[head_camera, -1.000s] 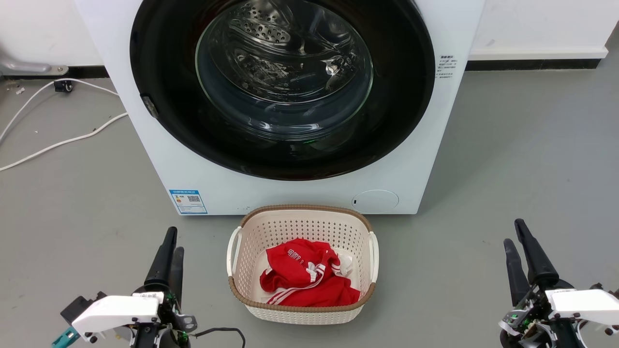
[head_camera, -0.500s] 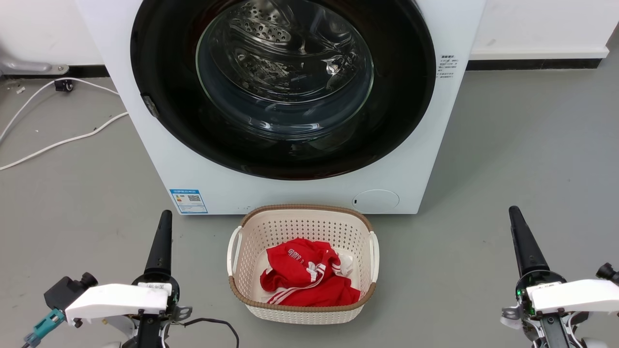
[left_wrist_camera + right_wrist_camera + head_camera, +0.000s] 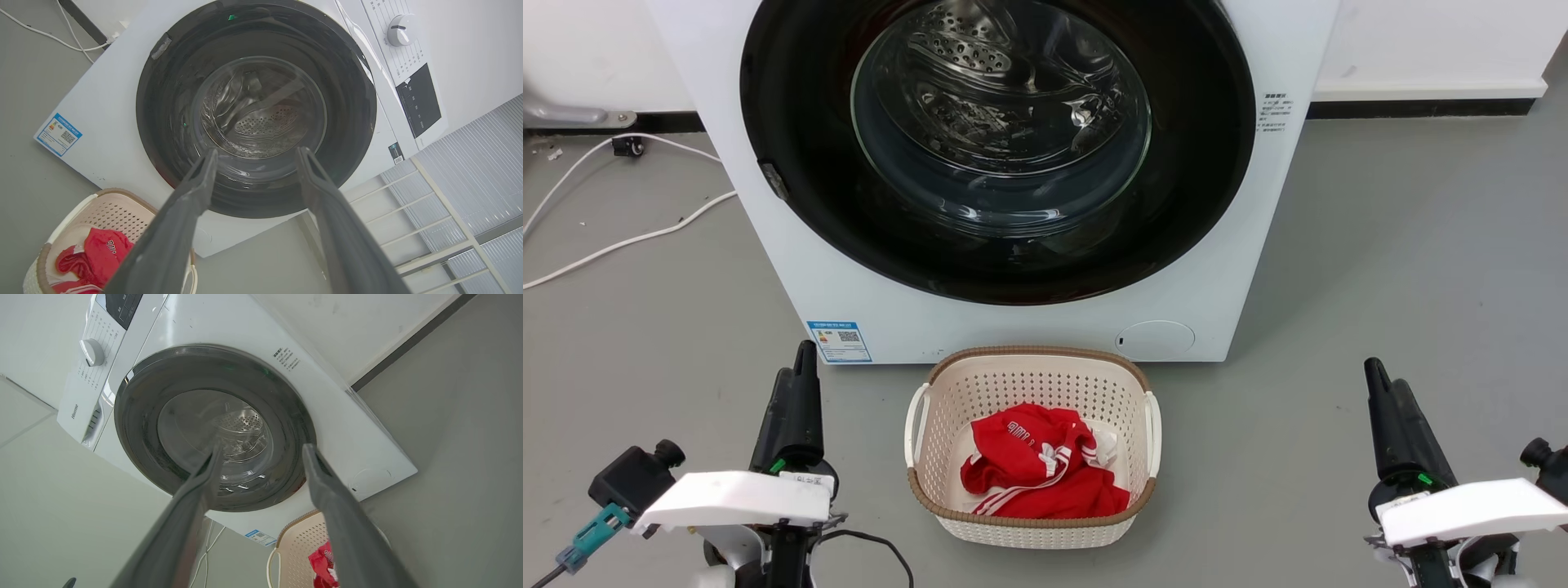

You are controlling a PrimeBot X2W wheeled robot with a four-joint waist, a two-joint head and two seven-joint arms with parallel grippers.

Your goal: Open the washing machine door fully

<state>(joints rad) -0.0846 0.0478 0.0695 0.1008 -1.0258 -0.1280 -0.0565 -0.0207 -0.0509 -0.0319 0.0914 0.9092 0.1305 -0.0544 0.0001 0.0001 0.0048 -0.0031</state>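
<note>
At the far centre, the washing machine door (image 3: 999, 139) is sitting closed against the white machine (image 3: 1013, 331), while the left gripper (image 3: 795, 363) and the right gripper (image 3: 1384, 374) are hovering nearer, well apart from it, flanking the laundry basket (image 3: 1029, 377), each holding its fingers spread wide.

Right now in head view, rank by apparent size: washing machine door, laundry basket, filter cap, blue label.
1. washing machine door
2. laundry basket
3. filter cap and blue label: about alike, not ranked
</note>
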